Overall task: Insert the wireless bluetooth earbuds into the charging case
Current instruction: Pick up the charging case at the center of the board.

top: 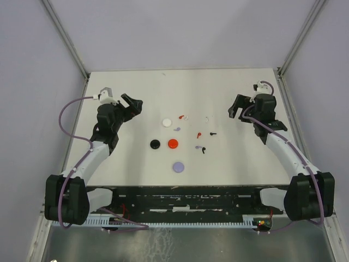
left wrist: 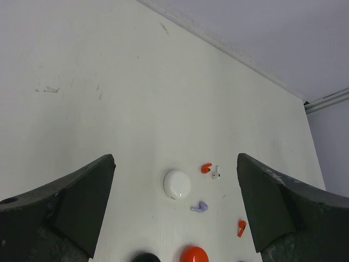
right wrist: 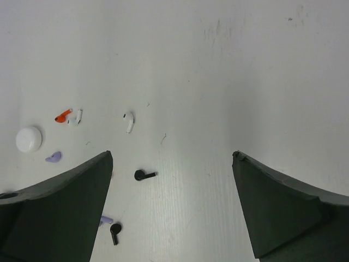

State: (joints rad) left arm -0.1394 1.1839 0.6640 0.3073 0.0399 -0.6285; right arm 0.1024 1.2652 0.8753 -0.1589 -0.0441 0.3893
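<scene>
At the middle of a white table (top: 240, 158), eight loose wireless earbuds lie scattered among four round, disc-shaped charging cases, with both robot arms posted toward the far corners. The left gripper (top: 134, 103) sits far left with its jaws spread wide and nothing between them. The right gripper (top: 235, 107), far right, is likewise spread wide and holds nothing.

The white case (top: 167, 122) lies farthest out. The black case (top: 155, 143) and red case (top: 173, 143) lie side by side nearer in, and the lavender case (top: 178, 166) is nearest the arm bases. All four look shut, so what they hold cannot be told.

Every earbud in view rests on the bare tabletop, outside the cases. A red earbud (top: 180, 116) and a white earbud (top: 187, 116) lie just beside each other to the right of the white case, with a second white earbud (top: 207, 118) farther right. A lavender earbud (top: 177, 129) lies between the white and red cases. Right of the red case are a second red earbud (top: 199, 134) and a black earbud (top: 212, 132). Nearer in, a second lavender earbud (top: 197, 147) lies just beside a second black earbud (top: 204, 150).
</scene>
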